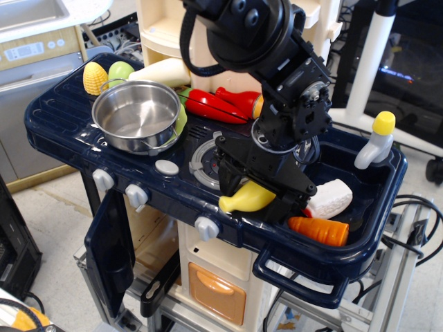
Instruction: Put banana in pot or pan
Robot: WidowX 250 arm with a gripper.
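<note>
The yellow banana lies on the dark blue toy stove top, at its front edge, right of the round burner. Its right part is hidden under my gripper. My black gripper is down on the banana, with the fingers spread to either side of it and the jaws open. The shiny steel pot stands empty at the left of the stove top, well away from the gripper.
Behind the pot are a corn cob, a green piece and a white piece. Red toys lie at the back. The sink basin at the right holds a carrot, a white wedge and a yellow-capped faucet.
</note>
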